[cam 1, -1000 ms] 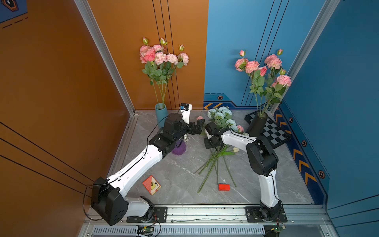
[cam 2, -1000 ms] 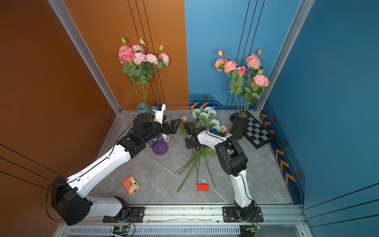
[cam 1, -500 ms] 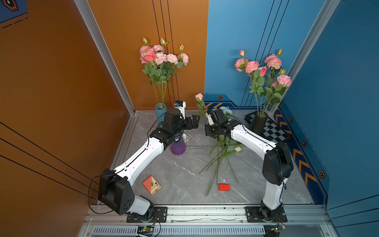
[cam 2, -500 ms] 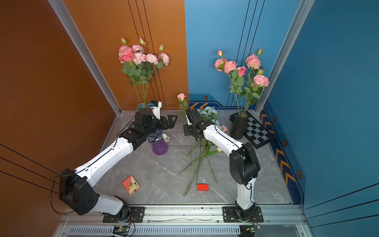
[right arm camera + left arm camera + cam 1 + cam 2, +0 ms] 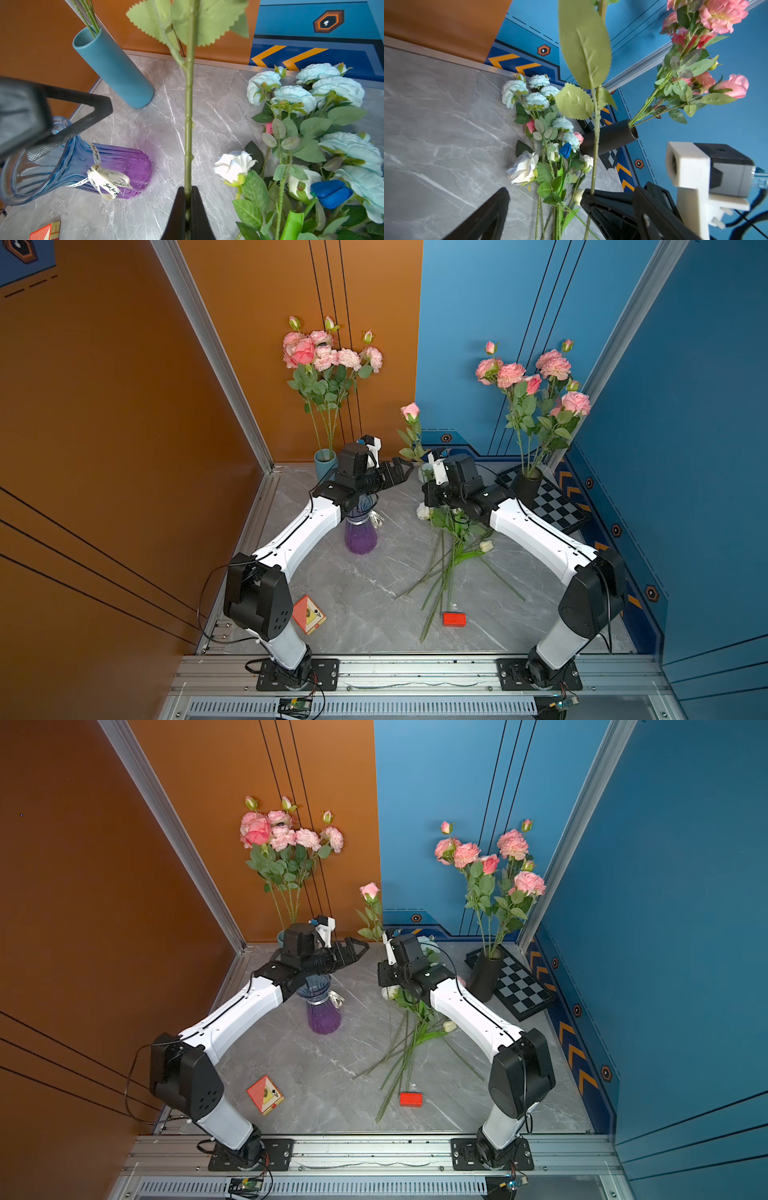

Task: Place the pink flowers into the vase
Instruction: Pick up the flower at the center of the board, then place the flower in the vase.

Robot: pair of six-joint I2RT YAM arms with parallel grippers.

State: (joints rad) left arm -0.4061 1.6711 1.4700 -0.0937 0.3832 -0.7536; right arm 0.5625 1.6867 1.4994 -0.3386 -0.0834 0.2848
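Robot test cell, painted panel walls (image 5: 124,406), marble-look floor (image 5: 374,580)

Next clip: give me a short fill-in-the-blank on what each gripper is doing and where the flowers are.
1. The right gripper is shut on the stem of a ____ rose.
2. The left gripper is ____ and holds nothing.
3. The purple vase holds ____ flowers.
4. The pale blue flowers lie on the ____.

Missing words: pink; open; no; table

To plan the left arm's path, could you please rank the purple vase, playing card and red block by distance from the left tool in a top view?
From the left tool:
1. Purple vase, just below it.
2. Red block, front, right of centre.
3. Playing card, front left, by the arm's base; close to the block's distance.
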